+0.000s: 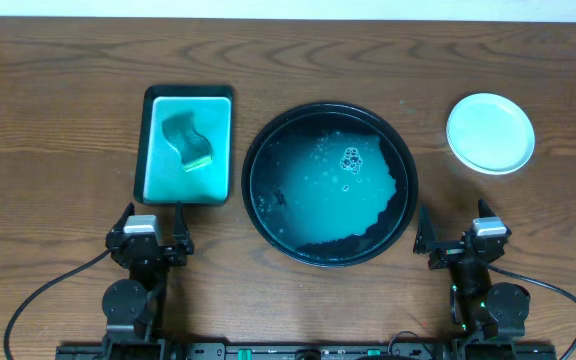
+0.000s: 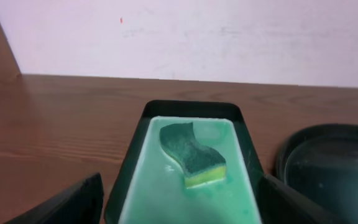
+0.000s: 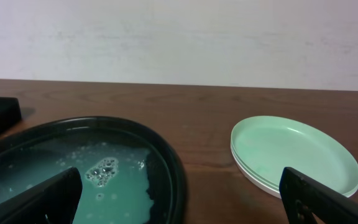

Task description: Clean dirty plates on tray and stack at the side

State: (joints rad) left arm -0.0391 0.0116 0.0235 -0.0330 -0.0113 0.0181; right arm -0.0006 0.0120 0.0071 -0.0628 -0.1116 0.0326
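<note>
The round black tray (image 1: 404, 158) sits mid-table, holding teal soapy water with bubbles and no plate visible in it; it also shows in the right wrist view (image 3: 174, 174). The plates (image 1: 490, 132) are stacked at the far right, pale green-white; the stack shows in the right wrist view (image 3: 294, 152). My left gripper (image 1: 152, 222) is open and empty at the near edge, just before the teal tray. My right gripper (image 1: 455, 228) is open and empty at the near edge, between the black tray and the stack.
A rectangular teal tray with a dark rim (image 1: 151, 150) lies left of the black tray, holding a green and yellow sponge (image 1: 189, 140); the sponge shows in the left wrist view (image 2: 192, 155). Bare wooden table (image 1: 58, 120) surrounds everything.
</note>
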